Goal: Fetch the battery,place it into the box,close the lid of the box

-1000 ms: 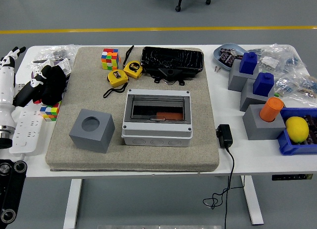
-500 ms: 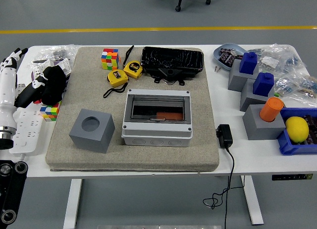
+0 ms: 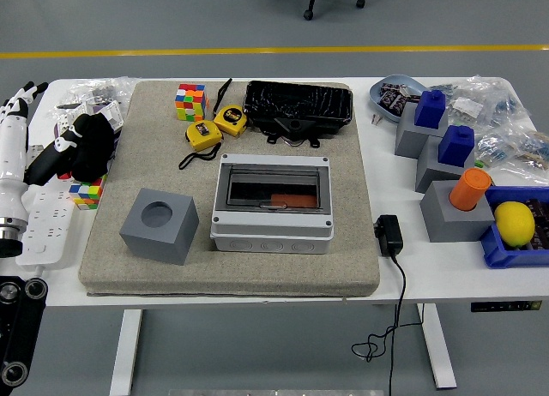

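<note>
Grey floor with a yellow line behind the white surface (image 3: 257, 291) — a beige mat (image 3: 103, 259) carries the box (image 3: 272, 209), well right of the left hand's (image 3: 19, 100) spread, empty fingers (image 3: 33, 88); the orange battery (image 3: 287, 201) lies under its closed lid.

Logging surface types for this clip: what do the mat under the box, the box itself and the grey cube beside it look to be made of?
The mat looks like beige felt or woven fabric: matte, flecked, soft edges. The box seems light grey moulded plastic, with a smoky see-through lid showing something orange inside. The grey cube looks like matte plastic, possibly printed; its finish alone does not settle that.
</note>
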{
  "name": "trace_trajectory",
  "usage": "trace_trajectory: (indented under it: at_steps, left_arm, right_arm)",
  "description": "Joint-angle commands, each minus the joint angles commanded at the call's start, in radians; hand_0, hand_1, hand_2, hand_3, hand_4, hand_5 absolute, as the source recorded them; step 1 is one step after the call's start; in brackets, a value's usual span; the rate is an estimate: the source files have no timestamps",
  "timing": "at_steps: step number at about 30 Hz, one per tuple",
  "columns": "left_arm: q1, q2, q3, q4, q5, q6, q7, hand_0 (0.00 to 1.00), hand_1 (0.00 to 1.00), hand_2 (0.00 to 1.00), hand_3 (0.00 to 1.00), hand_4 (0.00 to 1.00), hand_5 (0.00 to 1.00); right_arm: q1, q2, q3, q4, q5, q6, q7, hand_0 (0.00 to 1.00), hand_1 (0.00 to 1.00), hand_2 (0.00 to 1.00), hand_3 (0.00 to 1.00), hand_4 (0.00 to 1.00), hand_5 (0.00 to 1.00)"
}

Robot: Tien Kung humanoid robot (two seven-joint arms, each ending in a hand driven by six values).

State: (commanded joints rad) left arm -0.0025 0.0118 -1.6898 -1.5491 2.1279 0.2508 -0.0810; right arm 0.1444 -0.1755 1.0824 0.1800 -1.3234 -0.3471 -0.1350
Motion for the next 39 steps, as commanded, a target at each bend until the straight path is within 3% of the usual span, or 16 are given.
trace_trajectory:
  at_steps: [1, 2, 5, 7, 8, 10, 12, 16, 19, 21, 24, 27, 32, 39]
  left_arm:
    - [0.0, 0.0, 0.0, 0.0, 0.0, 0.0, 0.0, 0.998, 0.998, 0.982, 0.898, 0.998, 0.998]
    - [-0.001, 0.0, -0.001, 0.0, 0.0, 0.0, 0.0, 0.998, 0.998, 0.98, 0.894, 0.998, 0.998]
    - [-0.001, -0.001, -0.003, 0.0, 0.001, -0.001, 0.001, 0.998, 0.998, 0.98, 0.894, 0.998, 0.998]
    - [-0.001, -0.001, -0.002, 0.001, 0.003, -0.001, 0.001, 0.998, 0.998, 0.98, 0.894, 0.998, 0.998]
    - [-0.002, -0.002, -0.002, 0.001, 0.003, -0.001, 0.001, 0.998, 0.998, 0.979, 0.892, 0.998, 0.998]
    - [-0.002, -0.002, -0.001, 0.001, 0.003, -0.001, 0.001, 0.998, 0.998, 0.979, 0.892, 0.998, 0.998]
    - [-0.003, -0.002, 0.001, 0.001, 0.006, -0.002, 0.002, 0.998, 0.998, 0.979, 0.892, 0.998, 0.998]
    - [-0.002, -0.003, 0.001, 0.0, 0.016, -0.001, 0.003, 0.998, 0.998, 0.976, 0.891, 0.998, 0.998]
    - [-0.002, -0.002, -0.002, -0.001, 0.019, -0.002, 0.002, 0.998, 0.998, 0.976, 0.891, 0.998, 0.998]
    - [-0.002, -0.002, -0.004, 0.0, 0.015, 0.0, 0.001, 0.998, 0.998, 0.973, 0.885, 0.998, 0.998]
    - [-0.002, -0.002, -0.001, 0.002, 0.01, 0.006, -0.002, 0.998, 0.998, 0.973, 0.885, 0.998, 0.998]
    - [-0.001, -0.002, 0.011, 0.004, 0.002, 0.023, -0.013, 0.998, 0.998, 0.961, 0.876, 0.998, 0.998]
    - [-0.001, -0.003, 0.021, 0.005, -0.005, 0.044, -0.024, 0.998, 0.998, 0.957, 0.869, 0.998, 0.998]
    - [0.003, -0.002, 0.023, 0.006, -0.016, 0.065, -0.037, 0.998, 0.998, 0.957, 0.865, 0.998, 0.998]
  right_arm:
    - [0.0, 0.0, -0.003, 0.0, 0.0, 0.0, 0.0, 0.998, 0.998, 0.989, 0.168, 0.691, 0.002]
    - [0.0, 0.0, -0.007, 0.0, 0.003, 0.001, 0.0, 0.998, 0.998, 0.997, 0.149, 0.558, 0.002]
    - [0.002, -0.002, -0.053, 0.0, 0.008, -0.018, 0.008, 0.998, 0.998, 0.997, 0.149, 0.558, 0.002]
    - [0.006, -0.003, -0.124, 0.0, -0.025, -0.055, 0.02, 0.998, 0.998, 0.997, 0.149, 0.558, 0.002]
    - [0.009, -0.005, -0.169, 0.0, -0.037, -0.081, 0.025, 0.998, 0.998, 0.998, 0.161, 0.645, 0.002]
    - [0.012, -0.006, -0.254, 0.0, -0.041, -0.108, 0.023, 0.998, 0.998, 0.998, 0.161, 0.645, 0.002]
    - [0.013, -0.005, -0.314, 0.0, -0.065, -0.078, -0.005, 0.998, 0.998, 0.998, 0.161, 0.645, 0.002]
    - [0.01, -0.004, -0.161, 0.0, -0.112, 0.02, -0.074, 0.998, 0.998, 0.998, 0.162, 0.653, 0.002]
    - [0.007, -0.006, -0.114, 0.0, -0.084, 0.051, -0.094, 0.998, 0.998, 0.998, 0.162, 0.653, 0.002]
    - [0.004, -0.007, -0.127, 0.0, -0.056, 0.021, -0.071, 0.998, 0.998, 0.991, 0.166, 0.664, 0.002]
    - [0.001, -0.004, -0.066, 0.0, -0.035, -0.076, 0.014, 0.998, 0.998, 0.991, 0.166, 0.664, 0.002]
    - [0.003, -0.004, -0.006, 0.0, 0.045, -0.114, 0.091, 0.998, 0.998, 0.958, 0.168, 0.663, 0.002]
    - [0.002, -0.003, -0.045, 0.0, 0.201, -0.119, 0.165, 0.998, 0.998, 0.943, 0.172, 0.669, 0.002]
    - [-0.005, -0.005, -0.032, 0.002, 0.339, -0.075, 0.219, 0.998, 0.998, 0.939, 0.171, 0.667, 0.002]
